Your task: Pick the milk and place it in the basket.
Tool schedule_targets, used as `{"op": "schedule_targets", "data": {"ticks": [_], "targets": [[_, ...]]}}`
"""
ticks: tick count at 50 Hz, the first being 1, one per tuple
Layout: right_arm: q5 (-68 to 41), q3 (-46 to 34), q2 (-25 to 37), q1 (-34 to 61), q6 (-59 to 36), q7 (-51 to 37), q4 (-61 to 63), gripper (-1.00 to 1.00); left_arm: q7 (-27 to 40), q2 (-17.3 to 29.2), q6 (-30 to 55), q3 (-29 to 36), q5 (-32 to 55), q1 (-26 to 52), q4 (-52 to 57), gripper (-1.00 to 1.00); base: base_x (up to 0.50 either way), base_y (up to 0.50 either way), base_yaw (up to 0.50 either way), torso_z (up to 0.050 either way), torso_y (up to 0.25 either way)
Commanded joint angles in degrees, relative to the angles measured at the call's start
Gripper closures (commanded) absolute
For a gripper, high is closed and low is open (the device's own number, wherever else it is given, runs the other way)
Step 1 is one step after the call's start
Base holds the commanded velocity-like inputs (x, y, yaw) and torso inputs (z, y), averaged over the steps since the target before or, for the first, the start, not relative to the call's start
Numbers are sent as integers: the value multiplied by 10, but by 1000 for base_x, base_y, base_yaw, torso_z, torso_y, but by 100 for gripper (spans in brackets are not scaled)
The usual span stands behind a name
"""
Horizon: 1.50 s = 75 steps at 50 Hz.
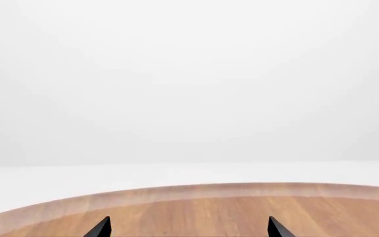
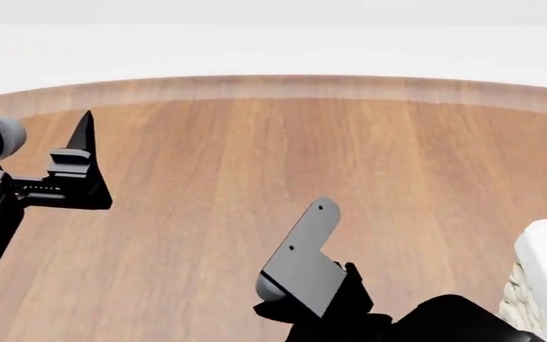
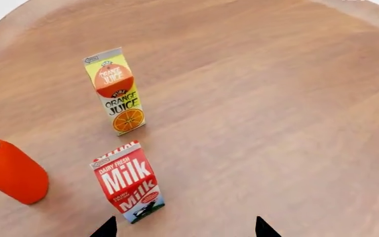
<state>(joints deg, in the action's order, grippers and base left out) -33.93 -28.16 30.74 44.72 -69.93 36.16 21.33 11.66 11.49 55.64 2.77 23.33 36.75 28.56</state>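
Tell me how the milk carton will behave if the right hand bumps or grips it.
The milk carton stands tall on a narrow base, so a bump up high would probably tip it. Its flat sides should give a steady grip; being boxy, it likely won't roll.

Two cartons stand on the wooden table (image 3: 295, 98): one milk (image 3: 128, 181) carton and one orange juice carton (image 3: 116, 91), at twelve o'clock from the milk. One orange bottle (image 3: 8, 175) sits at nine o'clock from the milk. One basket (image 2: 544, 278) shows at the head view's four o'clock. Two grippers: left gripper (image 2: 34, 122), right gripper (image 3: 184, 227).
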Motion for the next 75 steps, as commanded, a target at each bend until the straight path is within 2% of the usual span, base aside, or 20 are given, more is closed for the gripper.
{"op": "schedule_targets", "data": {"ticks": [1, 35, 56, 75], "targets": [[3, -40, -6, 7, 11, 21, -12, -100, 2, 2, -8, 5, 0, -2, -7, -100, 0, 0, 0, 0, 0], [75, -181, -120, 38, 196, 127, -250, -100, 10, 8, -10, 12, 11, -2, -7, -100, 0, 0, 0, 0, 0], [84, -204, -144, 35, 244, 152, -316, -100, 14, 11, -19, 19, 15, -5, -14, -100, 0, 0, 0, 0, 0], [111, -239, -216, 43, 383, 230, -526, -100, 14, 16, -33, 25, 16, -10, -25, -100, 0, 0, 0, 0, 0]]}}
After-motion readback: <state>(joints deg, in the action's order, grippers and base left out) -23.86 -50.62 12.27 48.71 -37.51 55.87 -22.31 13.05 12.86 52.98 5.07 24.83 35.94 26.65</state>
